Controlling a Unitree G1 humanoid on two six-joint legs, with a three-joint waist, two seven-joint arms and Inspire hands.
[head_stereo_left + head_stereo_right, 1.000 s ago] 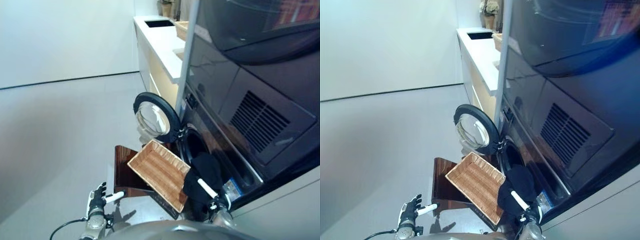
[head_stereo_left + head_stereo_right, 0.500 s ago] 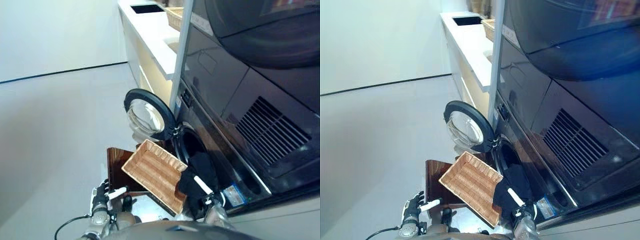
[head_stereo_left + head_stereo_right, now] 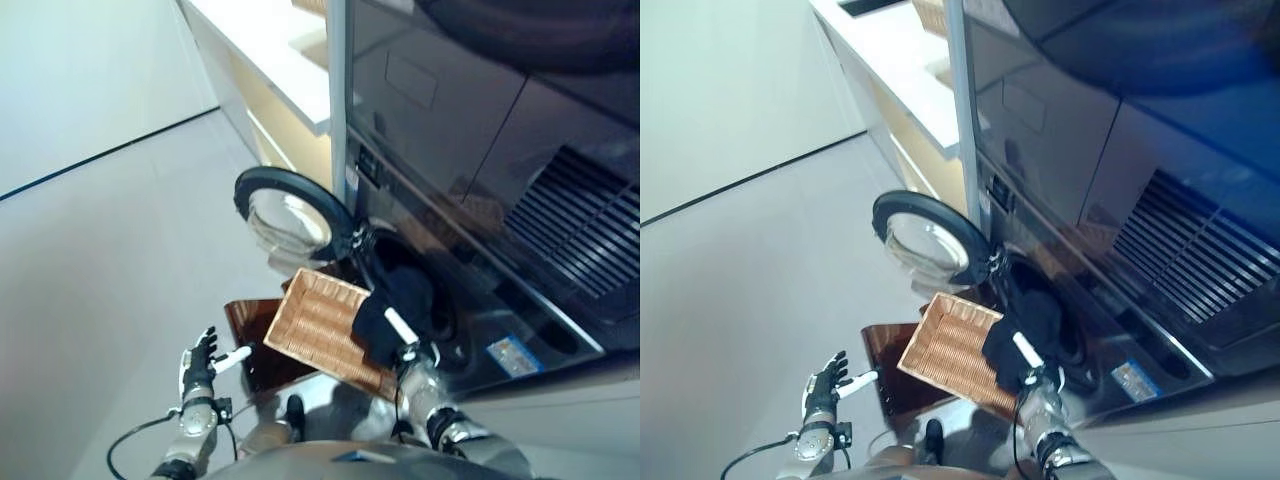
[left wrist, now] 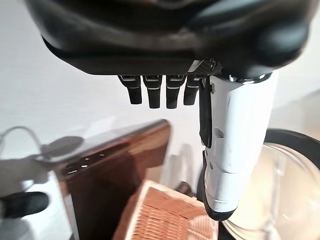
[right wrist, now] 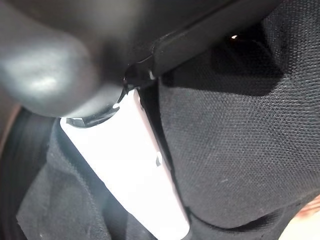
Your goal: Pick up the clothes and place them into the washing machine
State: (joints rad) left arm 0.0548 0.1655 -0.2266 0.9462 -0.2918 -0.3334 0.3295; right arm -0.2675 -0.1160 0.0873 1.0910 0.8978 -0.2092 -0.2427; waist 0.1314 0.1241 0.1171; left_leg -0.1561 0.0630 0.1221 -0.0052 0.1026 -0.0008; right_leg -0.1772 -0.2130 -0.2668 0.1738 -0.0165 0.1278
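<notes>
My right hand [image 3: 398,327] is shut on a black garment [image 3: 384,308] and holds it at the mouth of the washing machine's drum [image 3: 432,300], over the basket's near corner. In the right wrist view the black cloth [image 5: 235,130] is pressed against the white-covered thumb [image 5: 132,175]. The shallow wicker basket [image 3: 318,325] rests tilted on the low dark brown box [image 3: 252,345], and its woven bottom shows bare. My left hand [image 3: 198,362] is open and empty, low beside the box, apart from the basket.
The machine's round door [image 3: 292,212] stands open to the left of the drum. A dark appliance front with a vent grille [image 3: 580,215] rises on the right. A white counter [image 3: 270,45] runs along the back. Pale floor [image 3: 100,270] spreads to the left.
The camera has swung, shifting the whole picture. My right hand has carried the black garment up, closer to the drum's mouth. The left hand stays open beside the box.
</notes>
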